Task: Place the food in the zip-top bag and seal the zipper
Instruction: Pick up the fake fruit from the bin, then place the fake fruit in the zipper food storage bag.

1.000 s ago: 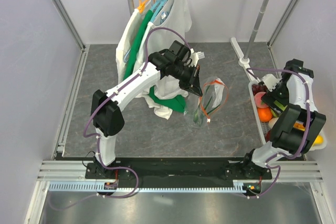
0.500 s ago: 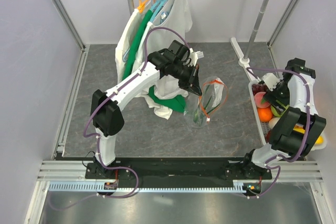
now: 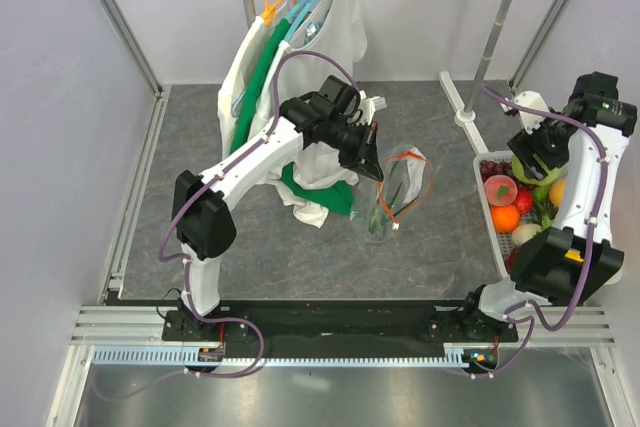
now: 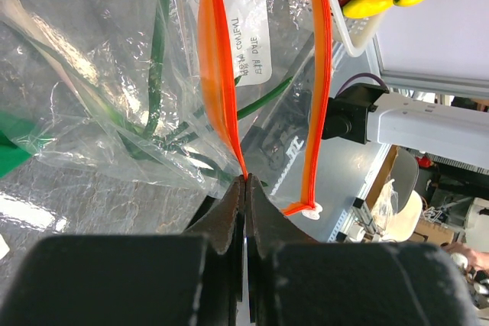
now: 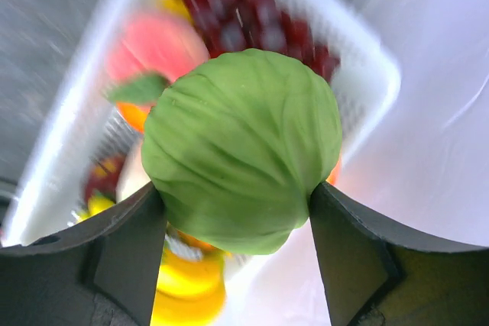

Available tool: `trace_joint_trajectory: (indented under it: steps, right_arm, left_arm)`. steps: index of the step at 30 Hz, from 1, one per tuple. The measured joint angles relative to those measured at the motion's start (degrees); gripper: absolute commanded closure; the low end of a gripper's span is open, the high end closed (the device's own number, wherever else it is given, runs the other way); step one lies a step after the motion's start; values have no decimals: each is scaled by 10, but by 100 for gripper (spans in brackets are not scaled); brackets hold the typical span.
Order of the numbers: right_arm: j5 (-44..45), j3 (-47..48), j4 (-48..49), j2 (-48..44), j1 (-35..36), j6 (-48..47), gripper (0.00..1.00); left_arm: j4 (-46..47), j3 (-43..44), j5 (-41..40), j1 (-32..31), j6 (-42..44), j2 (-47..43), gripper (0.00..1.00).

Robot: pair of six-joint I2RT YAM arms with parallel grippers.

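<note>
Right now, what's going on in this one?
The left gripper is shut on the red-orange zipper strip of the clear plastic zip-top bag, holding it up with its mouth open. Long green onions lie inside. The right gripper grips a round green cabbage above the white slatted basket of fruit.

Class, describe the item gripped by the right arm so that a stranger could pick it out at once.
Find the white slatted basket at the right edge of the table. Just above it, the right pincer clamps a round cabbage. It is the only pale green, leaf-veined ball, unlike the pink fruit, dark grapes and yellow bananas below.
</note>
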Motion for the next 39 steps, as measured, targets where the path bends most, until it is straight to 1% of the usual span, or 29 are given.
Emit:
trace_joint_trajectory:
  steps: [4,7,9,11,13,15,16,18,19,20,22,24,25,27,32,39]
  right_arm:
    - [-93,21,-7,-30,34,41,39]
    - [-203,42,-15,-40,66,82,40]
    - [-302,54,-16,-41,91,120,42]
    - [-378,53,-16,-43,116,155,43]
    - [-454,17,10,-57,147,216,44]
    - [-506,-65,77,-90,188,299,43]
    - [-516,-100,105,-105,203,329,42]
    - [-524,-189,190,-142,235,406,40]
    - [-522,-217,219,-155,244,428,37]
    - [-519,-245,248,-167,257,452,36]
    - [-502,-279,294,-180,281,479,28]
    - [-483,-289,315,-181,298,480,21]
    - [-471,-290,322,-181,306,479,9]
    - [-450,-290,329,-179,317,474,2]
    - [-403,-276,309,-179,332,461,2]
    - [-332,-194,279,-183,331,470,2]
  left_arm:
    - [0,0,0,2,0,0,98]
    - [0,0,0,3,0,0,98]
    - [0,0,1,5,0,0,98]
    - [0,0,3,6,0,0,98]
    - [0,0,5,9,0,0,98]
    - [0,0,9,13,0,0,98]
    - [0,0,11,14,0,0,98]
    - [1,0,18,20,-1,0,98]
    - [2,0,21,23,-2,0,98]
    - [2,0,22,25,-4,0,98]
    - [3,0,31,31,-7,0,98]
    - [2,-1,30,34,-7,0,98]
    - [2,-2,30,37,-7,0,98]
    - [2,-4,30,42,-8,1,98]
    - [3,-9,30,47,-8,1,98]
    - [5,-9,46,48,-14,1,98]
